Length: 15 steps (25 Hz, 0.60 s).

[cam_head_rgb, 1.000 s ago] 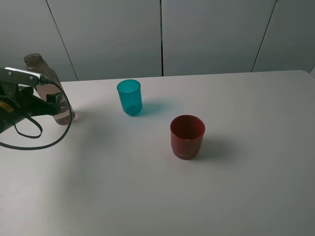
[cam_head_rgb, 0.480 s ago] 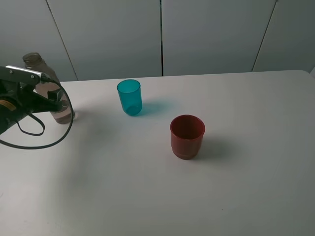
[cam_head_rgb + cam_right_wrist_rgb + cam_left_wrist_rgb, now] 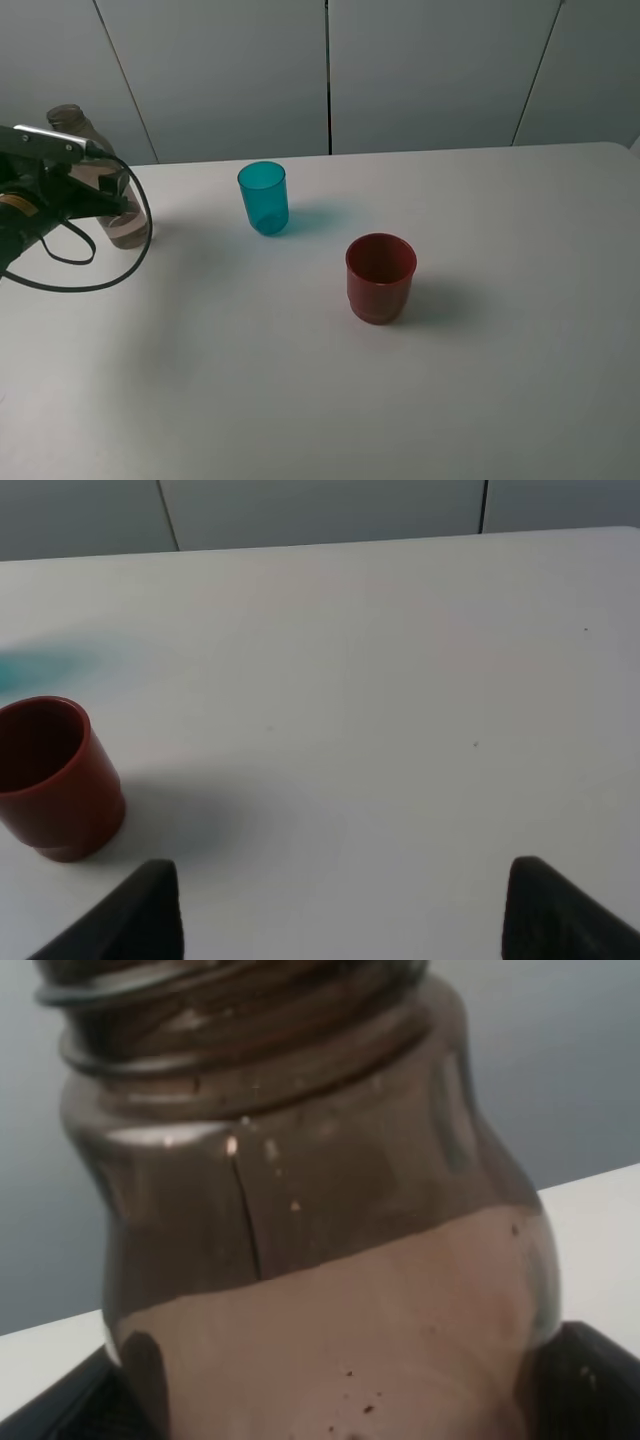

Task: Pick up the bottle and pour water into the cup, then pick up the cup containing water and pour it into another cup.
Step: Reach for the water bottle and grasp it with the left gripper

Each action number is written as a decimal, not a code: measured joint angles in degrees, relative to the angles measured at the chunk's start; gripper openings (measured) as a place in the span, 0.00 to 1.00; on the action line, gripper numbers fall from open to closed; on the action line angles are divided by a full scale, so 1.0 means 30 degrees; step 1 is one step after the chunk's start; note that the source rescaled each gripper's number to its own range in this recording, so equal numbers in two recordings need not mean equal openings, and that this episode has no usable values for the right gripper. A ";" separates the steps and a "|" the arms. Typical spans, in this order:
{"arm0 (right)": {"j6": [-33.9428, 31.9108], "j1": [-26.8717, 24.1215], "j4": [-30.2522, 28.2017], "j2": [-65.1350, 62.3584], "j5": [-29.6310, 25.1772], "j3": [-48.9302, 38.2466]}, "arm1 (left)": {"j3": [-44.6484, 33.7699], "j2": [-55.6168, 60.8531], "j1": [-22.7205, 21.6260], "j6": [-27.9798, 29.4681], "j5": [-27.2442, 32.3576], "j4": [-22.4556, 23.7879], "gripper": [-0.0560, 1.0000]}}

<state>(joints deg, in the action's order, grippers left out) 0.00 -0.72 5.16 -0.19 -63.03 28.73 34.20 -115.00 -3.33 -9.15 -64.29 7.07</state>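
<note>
The left claw (image 3: 112, 200) stands spread wide with one jaw on either side of the bottle (image 3: 320, 1260), around the middle of its body; whether the pads actually press the plastic cannot be told. The bottle stands roughly upright at the 9 o'clock edge of the table (image 3: 500, 380) in the high view. Its smoky walls look thin and smooth, so it will probably give under a hard squeeze and slide in a loose one. A firm, moderate hold on the broad body below the shoulder seems best, not on the narrow threaded neck. A paler band fills it to just under the shoulder, which reads as water, so it should be fairly heavy and apt to slosh when tipped; the neck looks uncapped. The teal cup (image 3: 263, 198) stands at 3 o'clock from the bottle, well apart, upright, with no water line to be seen. The red cup (image 3: 380, 277) sits at 4 o'clock from the teal one, upright, its inside dark and seemingly dry. The right claw (image 3: 345, 910) hangs wide and holds nothing, with the red cup near it
</note>
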 joint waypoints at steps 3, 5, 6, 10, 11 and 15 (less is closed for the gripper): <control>0.0000 0.0000 0.0000 0.0000 0.0000 0.0000 | 0.0140 -0.0539 0.0000 0.0000 -0.0393 -0.0045 0.99; 0.0000 0.0000 0.0000 0.0000 0.0000 0.0000 | 0.0402 -0.0698 0.0000 0.0000 -0.0467 -0.0072 0.99; 0.0000 0.0000 0.0000 0.0000 0.0000 0.0000 | 0.0553 -0.0776 0.0000 0.0000 -0.0467 -0.0084 0.99; 0.0000 0.0000 0.0000 0.0000 0.0000 0.0000 | 0.1112 -0.1237 0.0000 0.0000 -0.0548 -0.0117 0.99; 0.0000 0.0000 0.0000 0.0000 0.0000 0.0000 | 0.1190 -0.1388 0.0000 0.0000 -0.0590 -0.0117 0.99; 0.0000 0.0000 0.0000 0.0000 0.0000 0.0000 | 0.1291 -0.1837 0.0000 0.0000 -0.0733 -0.0117 0.99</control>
<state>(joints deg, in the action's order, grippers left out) 0.00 -0.72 5.16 -0.19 -63.03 28.73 38.07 -120.52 -3.33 -9.15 -66.49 6.71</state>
